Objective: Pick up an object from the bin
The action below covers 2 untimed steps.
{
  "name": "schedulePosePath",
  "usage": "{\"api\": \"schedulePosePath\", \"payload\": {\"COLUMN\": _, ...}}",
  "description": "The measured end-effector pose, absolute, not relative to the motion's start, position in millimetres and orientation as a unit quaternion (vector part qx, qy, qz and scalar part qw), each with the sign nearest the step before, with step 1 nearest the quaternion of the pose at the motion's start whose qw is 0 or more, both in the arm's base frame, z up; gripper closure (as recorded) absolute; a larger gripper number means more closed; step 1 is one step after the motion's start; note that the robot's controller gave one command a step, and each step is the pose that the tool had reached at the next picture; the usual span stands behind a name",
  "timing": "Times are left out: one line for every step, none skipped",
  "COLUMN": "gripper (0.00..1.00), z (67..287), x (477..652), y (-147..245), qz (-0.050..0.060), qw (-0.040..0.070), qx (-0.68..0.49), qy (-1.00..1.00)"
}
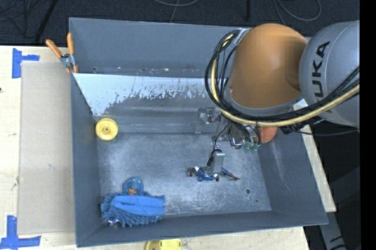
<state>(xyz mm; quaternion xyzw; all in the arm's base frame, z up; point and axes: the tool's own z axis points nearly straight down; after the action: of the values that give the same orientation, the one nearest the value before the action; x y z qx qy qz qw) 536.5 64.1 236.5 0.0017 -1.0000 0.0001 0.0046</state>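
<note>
Status: the pick is not yet made. The gripper is low over the floor of the bin, and nothing can be made out held in it; whether its jaws are apart or together cannot be told. The nearest candidate is a small blue piece right at the gripper's tip, touching or just beside it, I cannot tell which. A yellow disc lies well to the gripper's left and a blue shaggy cloth left of and nearer than the gripper, so closing, securing and lifting are judged outstanding.
</note>
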Motion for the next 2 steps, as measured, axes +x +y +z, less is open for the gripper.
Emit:
{"api": "schedulePosePath", "payload": {"gripper": 0.00, "z": 241.1, "x": 537.6, "y": 63.8, "qz": 0.000, "qw": 0.001, "qx": 0.001, "qy": -1.000}}
{"api": "schedulePosePath", "payload": {"gripper": 0.00, "z": 228.1, "x": 511.2, "y": 40.0, "qz": 0.000, "qw": -0.001, "qx": 0.019, "qy": -1.000}}
